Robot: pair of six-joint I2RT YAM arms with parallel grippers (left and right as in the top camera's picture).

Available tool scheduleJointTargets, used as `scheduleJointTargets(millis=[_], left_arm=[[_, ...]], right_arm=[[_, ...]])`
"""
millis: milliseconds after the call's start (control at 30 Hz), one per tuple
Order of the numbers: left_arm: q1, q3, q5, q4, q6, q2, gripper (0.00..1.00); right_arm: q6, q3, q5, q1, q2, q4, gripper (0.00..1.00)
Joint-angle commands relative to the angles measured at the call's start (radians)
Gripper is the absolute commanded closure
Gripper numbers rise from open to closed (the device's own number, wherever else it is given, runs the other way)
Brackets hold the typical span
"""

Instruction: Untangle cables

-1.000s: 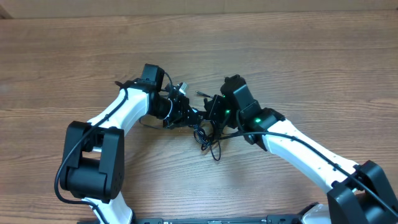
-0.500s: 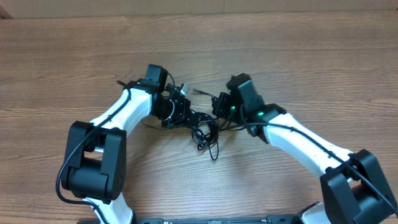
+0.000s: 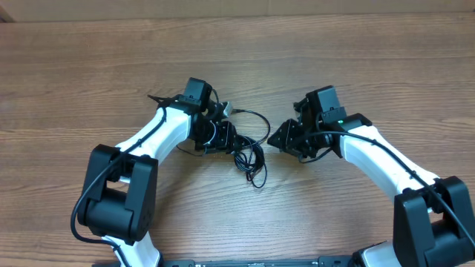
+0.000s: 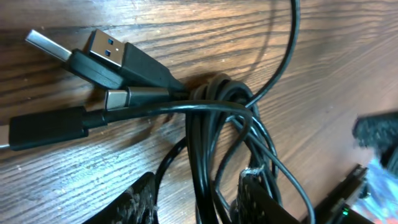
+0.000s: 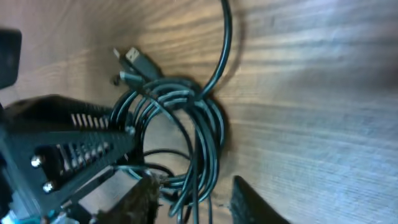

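Left pincer [image 4: 193, 202] parted astride cables [image 4: 205, 124]; right pincer [image 5: 193, 202] parted beside. Between grips, knot intact mid-frame. Next: pinch one plug [image 4: 124, 59], draw outward.

Black cables [image 4: 208, 124] cross in a knot on the wooden table [image 4: 323, 50]. Their plugs [image 4: 118, 59] lie left of the knot. Below it, the left gripper [image 4: 196, 196] has its fingers apart around them.

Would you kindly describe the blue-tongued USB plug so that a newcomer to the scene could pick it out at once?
Near the middle of the wooden table lies a bundle of thin black cables. Its plugs fan out at its far, left end. The USB plug you want alone shows blue inside its metal mouth; its neighbours show plain silver.
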Motion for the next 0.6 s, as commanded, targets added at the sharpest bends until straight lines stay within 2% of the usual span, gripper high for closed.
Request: scheduleJointTargets(millis=[0,133,267,333,400,467,567], left_arm=[[-0.024,0.020,-0.039,0.001,-0.014,0.012,0.57],[-0.052,0.019,-0.060,0.003,-0.023,0.012,0.58],[-0.068,0.017,-0.146,0.002,-0.067,0.013,0.69],[-0.071,0.016,-0.164,0.006,-0.075,0.013,0.74],[-0.073,0.016,-0.164,0.011,-0.074,0.013,0.72],[-0.073,0.016,-0.164,0.016,-0.074,0.013,0.64],[-0.073,0.016,-0.164,0.016,-0.075,0.013,0.64]], right_arm=[[-0.038,-0.001,-0.034,0.039,0.001,-0.010,0.67],[-0.030,-0.001,-0.034,0.092,0.001,-0.013,0.67],[-0.035,-0.001,-0.034,0.108,0.001,-0.049,0.58],[-0.057,0.000,-0.035,0.100,0.001,-0.074,0.57],[-0.066,0.003,-0.037,0.085,-0.001,-0.108,0.57],[-0.123,0.004,-0.079,0.072,-0.010,-0.130,0.57],[-0.180,0.004,-0.135,0.059,-0.032,-0.138,0.54]])
